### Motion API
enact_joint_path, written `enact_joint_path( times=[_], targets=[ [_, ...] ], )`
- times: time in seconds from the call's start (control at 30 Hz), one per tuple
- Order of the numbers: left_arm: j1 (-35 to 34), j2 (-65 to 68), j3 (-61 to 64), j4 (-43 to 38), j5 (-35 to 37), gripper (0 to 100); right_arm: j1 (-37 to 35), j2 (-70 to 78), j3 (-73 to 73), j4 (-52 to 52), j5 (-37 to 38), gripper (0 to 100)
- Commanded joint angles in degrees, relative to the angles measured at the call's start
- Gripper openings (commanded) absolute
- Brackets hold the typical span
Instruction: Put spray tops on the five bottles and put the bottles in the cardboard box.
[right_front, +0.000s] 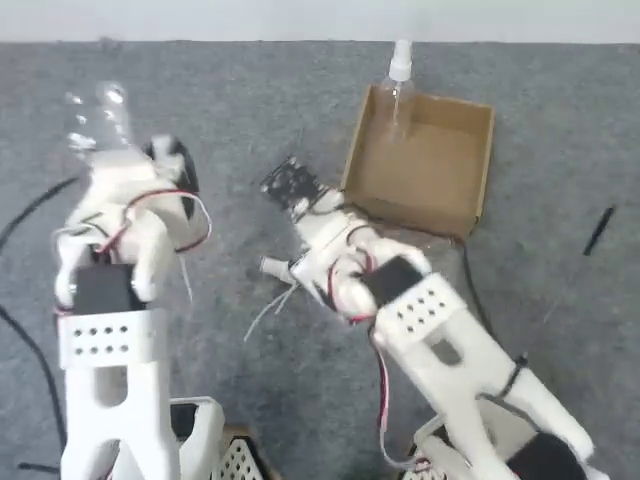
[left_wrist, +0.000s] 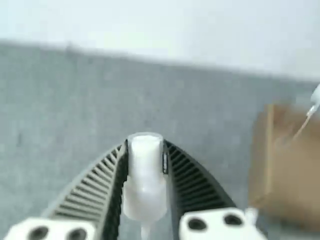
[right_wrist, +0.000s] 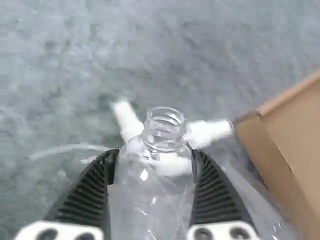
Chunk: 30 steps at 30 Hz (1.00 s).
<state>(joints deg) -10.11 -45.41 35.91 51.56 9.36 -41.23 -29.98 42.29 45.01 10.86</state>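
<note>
Gripping a white spray top (left_wrist: 145, 175), the left claw (left_wrist: 145, 146) is closed on it, low centre of the left wrist view. The right claw (right_wrist: 154, 159) is clamped round an uncapped clear bottle (right_wrist: 162, 132) at frame centre. Two loose spray tops (right_wrist: 127, 120) lie on the grey counter (right_wrist: 75, 60) just past its neck. The cardboard box (right_front: 420, 175) sits upper right of centre in the high view, with a capped bottle (right_front: 399, 85) upright at its upper left corner.
</note>
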Motion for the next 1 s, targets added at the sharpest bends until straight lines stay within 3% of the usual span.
enact_joint_path(
  times=[0.0,0.13,0.47,0.8,0.97],
  targets=[
    [1.1,-2.5,-12.6,2.7,1.8,1,-2.5,-7.9,2.7,-4.3,-0.3,0.6],
    [4.0,-2.4,-18.4,3.8,2.1,1,-3.6,-11.2,7.1,-5.8,-0.3,0.6],
    [9.8,-2.5,-24.7,3.3,11.3,1,-9.4,-14.8,13.9,-8.1,-0.2,0.6],
    [9.7,-2.5,-25.0,3.3,11.3,1,-10.5,-26.2,28.2,-30.2,-0.8,0.6],
    [10.0,-2.4,-24.5,3.6,11.3,1,-10.6,-28.6,31.8,-33.5,-0.8,0.6]
  ],
)
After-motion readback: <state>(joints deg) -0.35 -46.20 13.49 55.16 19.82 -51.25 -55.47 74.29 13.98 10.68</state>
